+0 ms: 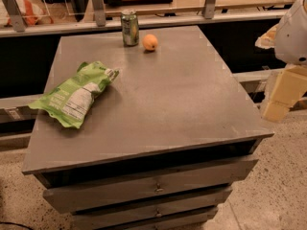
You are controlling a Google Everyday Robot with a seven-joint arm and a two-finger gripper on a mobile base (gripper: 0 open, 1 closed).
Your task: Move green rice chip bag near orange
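Observation:
The green rice chip bag (76, 94) lies flat on the left side of the grey cabinet top (182, 95), its white label panel facing up. The orange (150, 42) sits near the far edge, just right of a green-silver drink can (129, 27). The bag and the orange are well apart. My gripper (279, 98) hangs off the right edge of the cabinet, beside its right side and below a white arm part (295, 30). It is far from the bag and holds nothing that I can see.
The cabinet has drawers (153, 188) at its front. A rail with glass panels (158, 6) runs behind the far edge. A speckled floor (283, 186) lies to the right and in front.

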